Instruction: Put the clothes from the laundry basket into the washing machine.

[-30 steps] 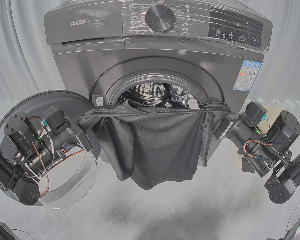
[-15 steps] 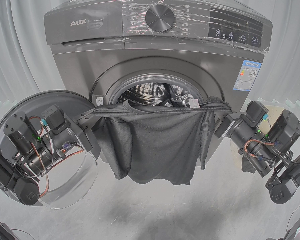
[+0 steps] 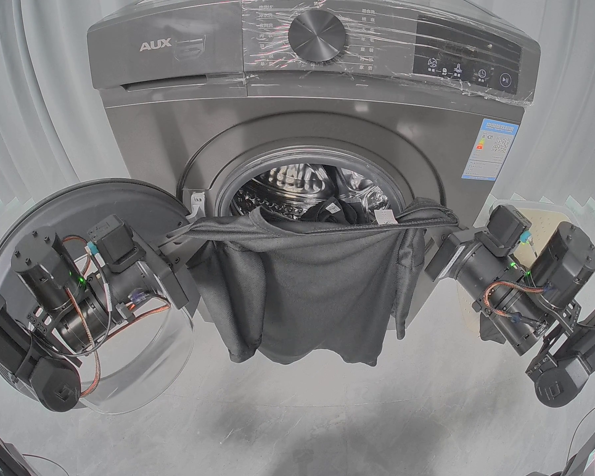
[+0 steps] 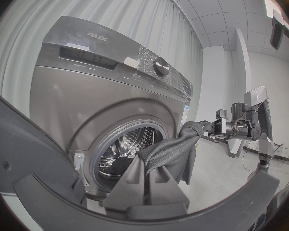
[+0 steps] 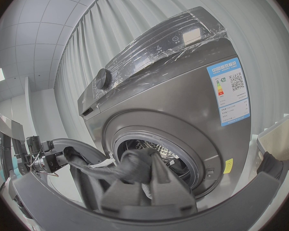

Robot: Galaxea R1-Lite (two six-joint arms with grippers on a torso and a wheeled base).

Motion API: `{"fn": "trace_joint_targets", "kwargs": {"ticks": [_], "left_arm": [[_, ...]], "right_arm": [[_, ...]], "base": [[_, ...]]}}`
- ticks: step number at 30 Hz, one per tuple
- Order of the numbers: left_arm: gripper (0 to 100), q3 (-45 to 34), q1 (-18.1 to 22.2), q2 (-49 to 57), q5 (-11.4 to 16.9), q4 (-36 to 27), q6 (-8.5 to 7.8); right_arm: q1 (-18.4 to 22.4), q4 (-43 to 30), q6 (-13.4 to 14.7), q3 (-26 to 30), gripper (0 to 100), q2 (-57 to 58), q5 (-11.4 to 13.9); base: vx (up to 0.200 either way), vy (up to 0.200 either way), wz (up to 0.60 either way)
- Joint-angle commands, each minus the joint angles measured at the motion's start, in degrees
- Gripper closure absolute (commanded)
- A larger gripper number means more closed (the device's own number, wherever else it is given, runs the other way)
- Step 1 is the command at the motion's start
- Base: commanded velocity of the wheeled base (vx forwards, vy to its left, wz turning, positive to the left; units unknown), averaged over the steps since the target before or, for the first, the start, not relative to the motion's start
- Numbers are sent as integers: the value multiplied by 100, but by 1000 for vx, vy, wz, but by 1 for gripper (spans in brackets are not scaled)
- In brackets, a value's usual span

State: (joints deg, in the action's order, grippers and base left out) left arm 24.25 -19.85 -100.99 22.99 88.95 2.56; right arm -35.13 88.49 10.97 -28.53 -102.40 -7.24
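Note:
A dark grey garment [image 3: 311,285] hangs stretched across the open mouth of the grey washing machine [image 3: 297,120]. My left gripper [image 3: 178,236] is shut on its left corner, beside the drum opening [image 3: 311,190]. My right gripper [image 3: 443,229] is shut on the garment's right corner at the opening's right edge. The cloth's lower part drapes down the machine's front. In the left wrist view the garment [image 4: 170,148] runs from my left gripper [image 4: 146,177] across to the right gripper [image 4: 208,125]. In the right wrist view cloth [image 5: 131,164] bunches in my right gripper [image 5: 147,177]. More dark clothes [image 3: 337,206] lie inside the drum.
The round machine door [image 3: 99,213] stands swung open on the left, behind my left arm. A cream laundry basket [image 3: 549,223] with dark cloth [image 5: 274,167] over its rim sits to the machine's right, behind my right arm. Pale floor lies in front.
Both grippers have hardly moved, and the garment hangs much as before.

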Motion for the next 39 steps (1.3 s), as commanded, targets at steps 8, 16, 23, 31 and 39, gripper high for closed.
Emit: {"fn": "trace_joint_targets", "kwargs": {"ticks": [8, 16, 23, 31, 39], "left_arm": [[100, 1100, -687, -633, -453, -45, 60], [100, 1566, -828, -958, -849, -62, 52], [100, 1715, -872, -1028, -928, -89, 52], [100, 1724, -872, -1028, -937, -89, 52], [100, 1715, -881, -1028, -928, -71, 52]], "right_arm": [[-55, 1, 1, 998, 0, -395, 118], [-134, 10, 10, 1183, 0, -1089, 364], [-530, 10, 10, 1323, 0, -1783, 381], [-802, 10, 10, 1684, 0, -2240, 381], [-758, 10, 19, 1561, 0, -2302, 373]], "base": [[0, 0, 0], [0, 0, 0], [0, 0, 0], [0, 0, 0], [0, 0, 0]]}}
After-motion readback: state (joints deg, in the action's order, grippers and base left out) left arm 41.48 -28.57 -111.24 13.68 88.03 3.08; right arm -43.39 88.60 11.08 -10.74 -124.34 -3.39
